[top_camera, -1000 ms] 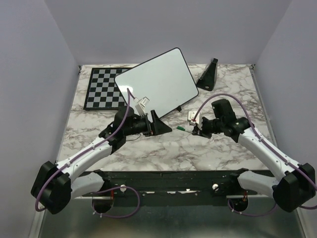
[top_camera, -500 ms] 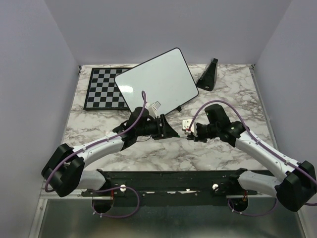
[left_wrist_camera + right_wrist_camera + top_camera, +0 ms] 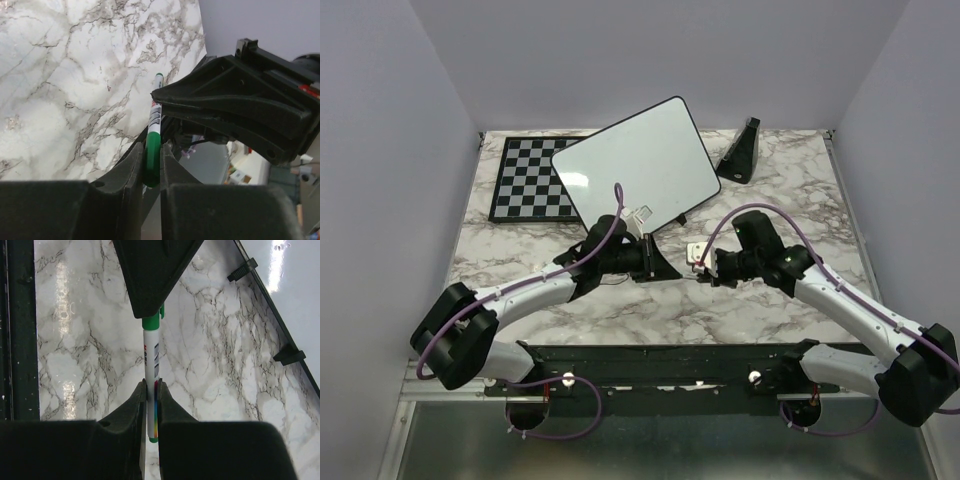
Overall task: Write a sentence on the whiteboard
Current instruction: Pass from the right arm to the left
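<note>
Between my 2 claws sits 1 green and white pen (image 3: 151,347), stretched over the table (image 3: 620,300) like a little bridge. My right claw (image 3: 151,386) is pressed tight on the white body, close to the back end. My left claw (image 3: 152,149) pinches the green cap (image 3: 151,160) at the other end, and its 2 fingers touch the cap on both sides. The 2 claws point at each other, nose to nose.

I think they are set this way so that my right claw can hand the whole pen to my left claw. 1 claw alone could not do that.

Just past the claws, on the far side, is the whiteboard (image 3: 640,165). It stands on small black feet (image 3: 240,270) and is turned at a slant. Its left corner covers part of a checkered board (image 3: 525,180). Its face is bare, and I see no words on it, so I judge the writing has not begun. The whiteboard is near the claws, which I guess makes it easy to reach once the tip is out.

The handover should be straight and steady. If my left claw grips too softly, the pen could drop onto the table.
</note>
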Motion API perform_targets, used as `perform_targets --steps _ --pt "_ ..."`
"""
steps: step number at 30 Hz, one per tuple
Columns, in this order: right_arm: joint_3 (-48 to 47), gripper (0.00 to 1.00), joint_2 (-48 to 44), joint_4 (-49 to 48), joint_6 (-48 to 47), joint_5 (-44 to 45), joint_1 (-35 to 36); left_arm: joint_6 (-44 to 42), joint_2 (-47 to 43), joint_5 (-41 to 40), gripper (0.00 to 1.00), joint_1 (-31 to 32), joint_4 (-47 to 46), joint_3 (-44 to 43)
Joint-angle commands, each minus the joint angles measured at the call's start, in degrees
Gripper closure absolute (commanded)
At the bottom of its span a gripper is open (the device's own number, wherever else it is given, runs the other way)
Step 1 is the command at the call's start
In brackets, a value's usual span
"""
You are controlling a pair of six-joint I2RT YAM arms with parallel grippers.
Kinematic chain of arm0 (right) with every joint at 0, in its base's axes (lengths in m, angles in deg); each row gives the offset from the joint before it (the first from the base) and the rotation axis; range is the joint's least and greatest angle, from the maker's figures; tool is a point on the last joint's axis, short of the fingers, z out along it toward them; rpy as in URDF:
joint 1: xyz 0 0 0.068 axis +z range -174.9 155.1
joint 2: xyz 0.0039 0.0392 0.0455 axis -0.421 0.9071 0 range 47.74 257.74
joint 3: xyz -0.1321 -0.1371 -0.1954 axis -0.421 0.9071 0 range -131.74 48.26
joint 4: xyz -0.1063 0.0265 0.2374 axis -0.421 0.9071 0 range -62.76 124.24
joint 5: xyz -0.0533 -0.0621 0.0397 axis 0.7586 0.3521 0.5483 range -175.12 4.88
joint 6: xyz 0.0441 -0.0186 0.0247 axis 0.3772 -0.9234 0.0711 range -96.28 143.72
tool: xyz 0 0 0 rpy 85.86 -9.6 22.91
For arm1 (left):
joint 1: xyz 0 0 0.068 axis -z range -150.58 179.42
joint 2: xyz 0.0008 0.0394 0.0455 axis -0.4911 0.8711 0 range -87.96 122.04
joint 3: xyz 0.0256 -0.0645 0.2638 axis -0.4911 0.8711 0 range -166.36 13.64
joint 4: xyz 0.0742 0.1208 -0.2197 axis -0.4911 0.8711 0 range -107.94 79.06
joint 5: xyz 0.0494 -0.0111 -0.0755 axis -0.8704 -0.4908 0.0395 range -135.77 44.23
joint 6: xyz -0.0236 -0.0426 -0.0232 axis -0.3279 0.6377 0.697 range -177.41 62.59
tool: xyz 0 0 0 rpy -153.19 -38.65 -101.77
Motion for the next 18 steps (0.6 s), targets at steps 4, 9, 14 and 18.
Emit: perform_targets --steps 4,9,14,18 --pt "0.35 0.92 -0.01 -0.1 0.35 0.37 0.48 -0.32 0.36 4.86 1.0 0.46 -4.51 -0.95" --pt "-4.48 0.0 0.44 6.74 3.34 -2.95 -0.92 -3.83 -4.47 1.11 1.0 0.37 -6.88 2.56" --pt "-7.74 0.0 -4.04 7.55 7.91 -9.55 -5.41 -8.84 -18.78 -10.5 1.0 0.37 -10.39 11.78" --pt "-11.25 0.0 -6.5 6.59 15.1 -13.86 -8.3 -14.28 -30.65 -16.39 1.0 0.81 -19.95 19.95"
